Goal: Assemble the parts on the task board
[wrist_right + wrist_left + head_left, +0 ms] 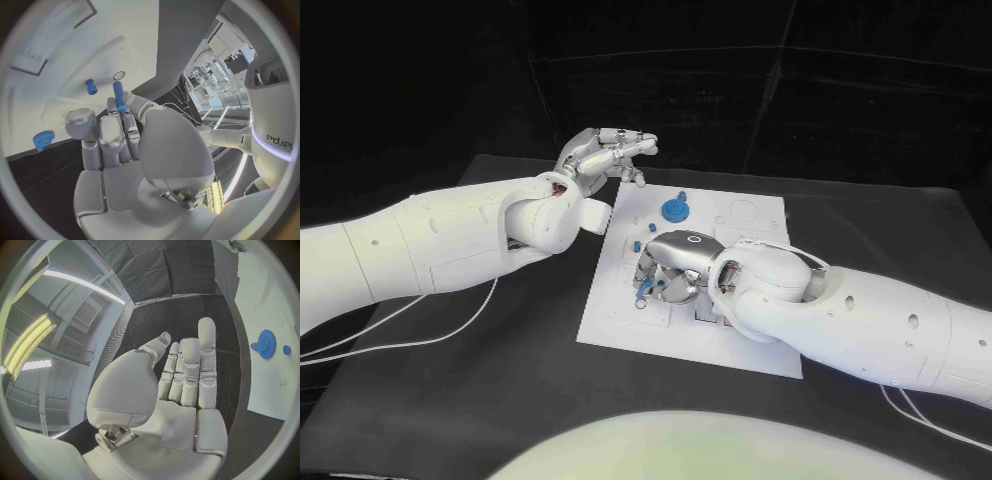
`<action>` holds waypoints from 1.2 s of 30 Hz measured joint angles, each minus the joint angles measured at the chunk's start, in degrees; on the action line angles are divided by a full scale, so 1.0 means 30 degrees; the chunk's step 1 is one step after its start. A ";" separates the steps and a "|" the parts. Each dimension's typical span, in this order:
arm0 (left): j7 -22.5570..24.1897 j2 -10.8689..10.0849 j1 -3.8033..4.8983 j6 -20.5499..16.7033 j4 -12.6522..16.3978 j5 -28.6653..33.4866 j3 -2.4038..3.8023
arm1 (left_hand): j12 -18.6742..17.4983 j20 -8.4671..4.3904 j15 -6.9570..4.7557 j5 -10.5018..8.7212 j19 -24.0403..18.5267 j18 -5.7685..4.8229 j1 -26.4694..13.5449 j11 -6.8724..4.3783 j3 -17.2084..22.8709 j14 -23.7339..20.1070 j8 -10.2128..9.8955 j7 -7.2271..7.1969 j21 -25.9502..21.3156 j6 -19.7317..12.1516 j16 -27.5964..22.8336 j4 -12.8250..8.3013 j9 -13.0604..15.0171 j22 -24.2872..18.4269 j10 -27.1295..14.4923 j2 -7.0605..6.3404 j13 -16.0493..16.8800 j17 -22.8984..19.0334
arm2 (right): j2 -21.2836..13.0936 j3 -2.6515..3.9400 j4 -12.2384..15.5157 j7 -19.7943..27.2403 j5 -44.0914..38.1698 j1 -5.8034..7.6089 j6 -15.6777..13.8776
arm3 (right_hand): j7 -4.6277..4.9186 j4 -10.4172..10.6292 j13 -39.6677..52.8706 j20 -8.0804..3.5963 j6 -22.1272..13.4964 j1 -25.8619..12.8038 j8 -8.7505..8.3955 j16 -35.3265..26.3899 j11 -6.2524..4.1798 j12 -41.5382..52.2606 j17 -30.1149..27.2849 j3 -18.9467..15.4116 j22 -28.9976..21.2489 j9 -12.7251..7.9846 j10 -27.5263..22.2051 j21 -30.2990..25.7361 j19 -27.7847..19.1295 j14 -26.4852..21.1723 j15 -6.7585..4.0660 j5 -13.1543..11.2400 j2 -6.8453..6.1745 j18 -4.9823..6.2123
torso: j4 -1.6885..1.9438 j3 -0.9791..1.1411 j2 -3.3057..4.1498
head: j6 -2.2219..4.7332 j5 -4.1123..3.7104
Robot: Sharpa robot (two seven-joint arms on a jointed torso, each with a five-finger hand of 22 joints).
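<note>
- Parts lie on the board (678,330), the white plate in the middle of your black table (473,390).
- Your right hand (672,272) sits low over the board's middle, palm down, fingers curled.
- From the right wrist you see a blue pin (117,95) pinched at the tips of that hand's fingers (128,107); the pin stands up from the fingers toward the white plate.
- Just beside the pin's far end you can see a small round outline on the board, and a short blue peg (91,87) near it.
- A blue gear (675,209) rests on the board's far part, well apart from the right hand; a small blue stud (681,194) lies just beside it.
- Your left hand (603,155) hangs off the board's far left corner, over the table, holding nothing.
- From the left wrist its fingers (187,370) look straight and close side by side, thumb set a little apart.
- More small blue pieces (646,285) show under the right hand; you cannot tell their shape.
</note>
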 measured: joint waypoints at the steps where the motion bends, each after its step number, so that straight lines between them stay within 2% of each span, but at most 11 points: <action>1: -0.0001 0.0002 0.0000 0.0003 -0.0006 0.0000 0.0000 | 0.0000 0.0000 0.0001 0.0000 0.0000 0.0001 0.0000 -0.0001 0.0000 0.0000 0.0000 0.0000 0.0000 0.0000 0.0000 0.0000 0.0001 0.0000 0.0000 0.0000 0.0000 0.0001 | 0.0028 0.0000 -0.0028 0.0002 -0.0036 -0.0007 0.0054 | 0.0000 0.0000 0.0000 -0.0001 0.0000 0.0000 0.0000 0.0000 0.0001 -0.0001 0.0000 0.0000 0.0000 0.0000 0.0000 0.0000 0.0000 0.0001 0.0000 0.0000 0.0000 -0.0001 | -0.0007 0.0004 0.0002 | -0.0022 0.0013; 12: -0.0014 0.0015 0.0000 0.0018 -0.0071 0.0000 0.0000 | 0.0000 0.0000 0.0000 0.0000 0.0000 -0.0001 0.0000 0.0000 0.0000 0.0000 0.0000 0.0000 0.0000 0.0000 0.0000 0.0000 0.0001 0.0002 0.0000 0.0000 -0.0015 0.0003 | 0.0153 0.0042 -0.0185 -0.0004 -0.0268 -0.0010 0.0868 | -0.0004 -0.0001 0.0018 0.0000 -0.0004 -0.0004 -0.0113 0.0000 0.0001 -0.0073 0.0017 -0.0004 0.0030 0.0000 0.0000 0.0000 0.0000 0.0000 0.0001 -0.0003 -0.0004 -0.0001 | -0.0018 -0.0005 -0.0004 | -0.0194 0.0062; 14: -0.0018 0.0014 0.0000 0.0019 -0.0084 0.0000 0.0000 | 0.0000 0.0000 0.0000 0.0000 0.0000 0.0001 0.0000 0.0000 -0.0029 0.0000 0.0000 0.0000 -0.0006 0.0000 0.0000 -0.0029 0.0001 -0.0004 0.0000 0.0000 -0.0014 -0.0014 | 0.0168 0.0047 -0.0184 -0.0004 -0.0288 -0.0003 0.0940 | -0.0006 -0.0001 0.0018 0.0000 -0.0006 -0.0005 -0.0127 0.0000 0.0001 -0.0075 0.0017 -0.0005 0.0029 0.0000 0.0000 0.0000 0.0000 0.0000 0.0000 -0.0004 -0.0005 -0.0001 | -0.0018 -0.0007 -0.0005 | -0.0200 0.0070; 17: -0.0023 0.0013 0.0000 0.0021 -0.0102 0.0000 0.0000 | 0.0000 0.0000 0.0000 0.0000 0.0000 0.0200 0.0000 -0.0001 -0.0053 0.0001 0.0000 0.0000 -0.0078 0.0000 0.0000 -0.0053 0.0001 -0.0027 0.0000 0.0000 -0.0013 -0.0039 | 0.0203 0.0050 -0.0179 -0.0003 -0.0312 0.0000 0.1031 | -0.0024 -0.0001 0.0018 0.0000 -0.0023 -0.0005 -0.0132 0.0000 0.0000 -0.0105 0.0016 -0.0006 0.0029 0.0000 -0.0001 0.0000 0.0000 0.0000 0.0001 -0.0005 -0.0005 0.0000 | -0.0016 -0.0011 -0.0007 | -0.0200 0.0077; 36: -0.0047 -0.0026 -0.0001 0.0042 -0.0111 0.0001 0.0001 | -0.0001 0.0000 0.0000 0.0000 0.0000 0.0192 0.0000 -0.0001 -0.0052 0.0001 0.0000 0.0000 -0.0077 0.0000 0.0000 -0.0052 0.0002 -0.0023 0.0001 0.0000 -0.0011 -0.0037 | 0.0312 -0.0005 -0.0242 -0.0025 -0.0385 -0.0117 0.1461 | -0.0027 -0.0055 0.0021 0.0001 -0.0027 -0.0135 -0.0154 -0.0001 0.0001 -0.0022 -0.0018 0.0046 0.0025 -0.0020 0.0000 0.0000 0.0000 0.0000 0.0001 0.0075 -0.0135 -0.0001 | 0.0000 -0.0024 -0.0015 | -0.0298 0.0240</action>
